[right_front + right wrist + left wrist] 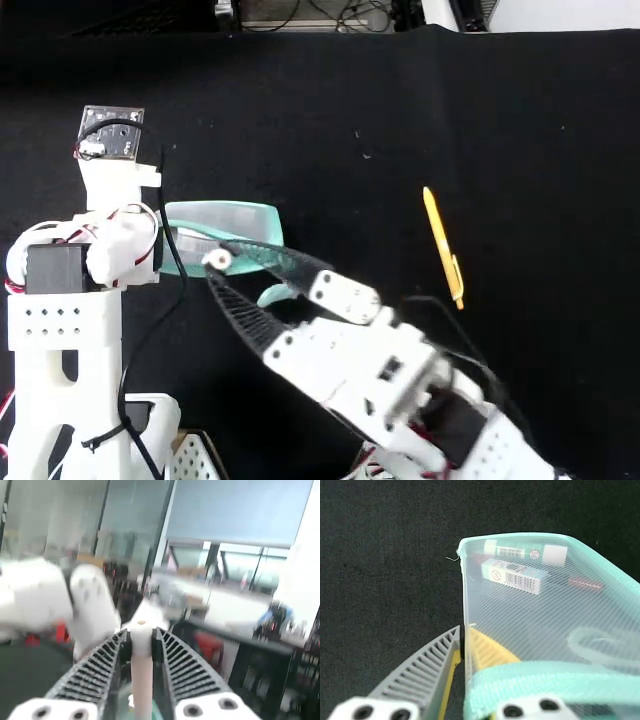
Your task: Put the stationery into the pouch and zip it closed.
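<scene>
We count one pouch [225,222], teal-edged and see-through, and three things inside it: a tube with white ends [525,550], a small block with a barcode [514,576] and a reddish piece [585,583] we cannot identify. One yellow pen [443,245] lies loose on the black surface [500,120]. One white stick [141,672] sits in the right gripper [141,632].

In the high view the pouch lies with its long axis across the surface. The left gripper [465,630] pinches it at its end by the left arm, one finger on each side of the mesh edge. The tube and the block lie roughly side by side along the pouch's far edge.

The right gripper is pressed together on the white stick, which runs lengthwise between the fingers. Its end [217,260] shows just at the pouch's near edge.

The pen lies well apart from the pouch. Its long axis runs from far to near, and the far end leans slightly toward the pouch.

The right arm crosses over the pouch's near side and hides part of it, and a teal loop [275,295] shows between its fingers.
</scene>
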Controlling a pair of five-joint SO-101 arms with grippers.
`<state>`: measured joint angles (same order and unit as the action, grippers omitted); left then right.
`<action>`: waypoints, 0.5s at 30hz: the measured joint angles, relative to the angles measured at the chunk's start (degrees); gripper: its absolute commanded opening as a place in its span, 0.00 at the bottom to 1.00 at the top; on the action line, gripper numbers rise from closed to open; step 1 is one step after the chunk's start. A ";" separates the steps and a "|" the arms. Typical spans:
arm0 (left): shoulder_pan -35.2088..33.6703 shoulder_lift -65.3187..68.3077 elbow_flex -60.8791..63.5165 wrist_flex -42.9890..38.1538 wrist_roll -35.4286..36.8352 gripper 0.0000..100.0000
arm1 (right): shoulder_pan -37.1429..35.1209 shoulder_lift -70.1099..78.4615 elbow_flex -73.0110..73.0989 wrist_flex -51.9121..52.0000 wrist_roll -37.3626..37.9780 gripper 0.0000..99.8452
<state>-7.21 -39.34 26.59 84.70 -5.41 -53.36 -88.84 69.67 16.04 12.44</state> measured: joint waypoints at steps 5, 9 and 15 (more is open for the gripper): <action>0.00 0.00 0.09 0.00 0.00 0.03 | 0.00 0.00 7.03 0.53 0.09 0.11; 0.00 -0.09 0.18 0.00 0.00 0.03 | 0.00 0.09 5.27 11.25 0.97 0.31; 0.00 -0.09 0.18 0.00 0.00 0.03 | 0.79 -0.35 -9.49 29.27 -1.58 0.17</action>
<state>-7.21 -39.43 26.77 84.70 -5.41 -52.57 -89.19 60.18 45.32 10.86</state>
